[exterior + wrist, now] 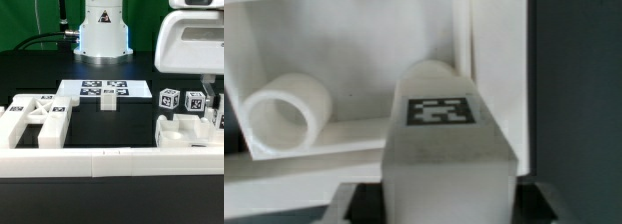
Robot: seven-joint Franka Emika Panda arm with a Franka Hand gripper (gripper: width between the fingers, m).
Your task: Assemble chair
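In the wrist view a chunky white bar [443,130] with a black-and-white tag on its face runs out from between the jaws. My gripper [441,203] is shut on it, a dark finger [361,203] pressing on each side. Behind the bar lies a white chair frame part [349,60] with a short round peg [283,117]. In the exterior view my gripper [213,105] hangs low at the exterior view's right edge, over a white chair part [185,131]. Two tagged white ends [170,100] stand beside it. More chair frames [35,120] lie at the exterior view's left.
The marker board [103,90] lies flat mid-table in front of the robot base [103,30]. A long low white border wall [110,160] runs along the near side of the table. The arm's white wrist housing [192,40] fills the upper part of the exterior view's right.
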